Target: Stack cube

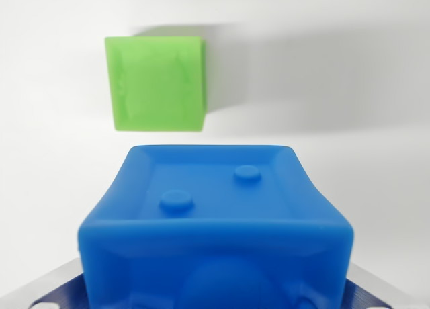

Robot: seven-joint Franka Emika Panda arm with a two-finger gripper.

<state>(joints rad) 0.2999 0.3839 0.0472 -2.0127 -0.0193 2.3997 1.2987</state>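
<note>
Blue cube (215,222) fills my wrist view's bottom, seemingly clamped between my gripper's (215,299) fingers; green cube (156,82) sits beyond it, apart, on the white table (349,107).

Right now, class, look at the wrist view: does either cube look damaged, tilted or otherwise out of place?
Nothing stands out. The blue cube fills the foreground, its raised studs intact, and the green cube sits flat on the white surface beyond it, apart from it and toward the wrist view's left. No cracks, spills or tilt show.
</note>
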